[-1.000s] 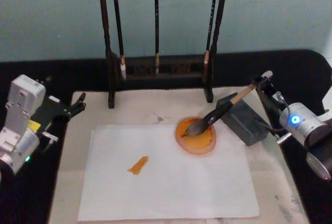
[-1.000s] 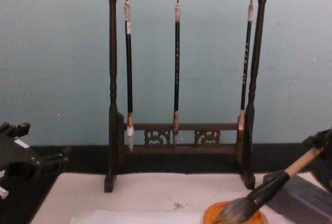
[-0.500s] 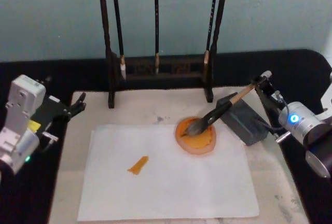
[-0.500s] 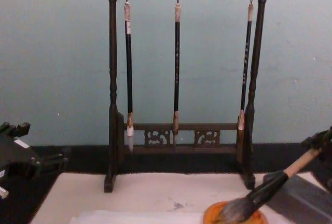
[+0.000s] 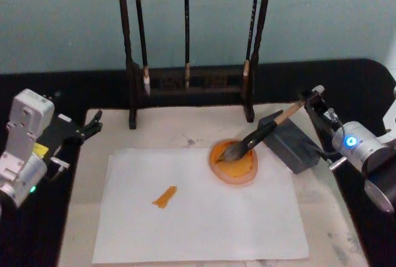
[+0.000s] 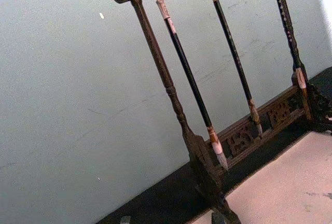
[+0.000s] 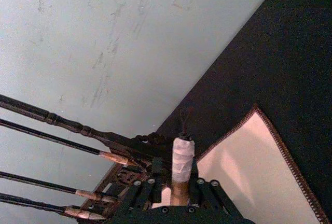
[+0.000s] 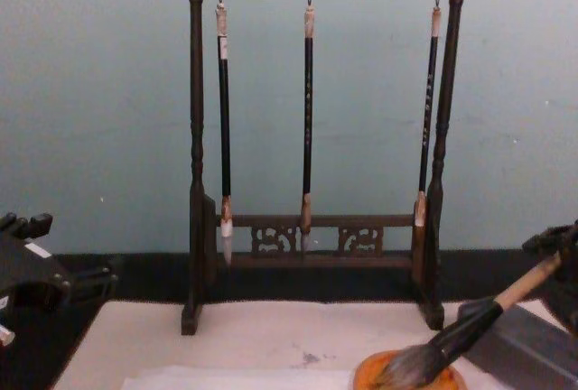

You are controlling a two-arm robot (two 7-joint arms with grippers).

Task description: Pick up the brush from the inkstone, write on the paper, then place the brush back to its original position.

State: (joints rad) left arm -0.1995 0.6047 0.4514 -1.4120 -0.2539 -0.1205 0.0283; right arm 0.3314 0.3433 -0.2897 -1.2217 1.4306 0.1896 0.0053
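Note:
The brush (image 5: 260, 136) lies slanted, its grey tuft in the orange dish (image 5: 238, 171) and its black shaft leaning on the dark grey inkstone (image 5: 291, 146). My right gripper (image 5: 312, 97) is starting to open around the brush's tan handle near the white top (image 7: 181, 156), at the mat's right edge. The chest view shows the brush (image 8: 452, 343) rising to the right from the dish. The white paper (image 5: 198, 217) lies flat with one short orange stroke (image 5: 164, 196) left of centre. My left gripper (image 5: 93, 125) stays parked and open beside the mat's far left corner.
A dark wooden rack (image 5: 185, 84) with three thin hanging brushes stands at the back of the cream mat (image 5: 167, 131). Black table surface surrounds the mat. The orange dish overlaps the paper's far right corner.
The right gripper opened very slightly, the tuft staying still within the orange dish. The left arm has not moved.

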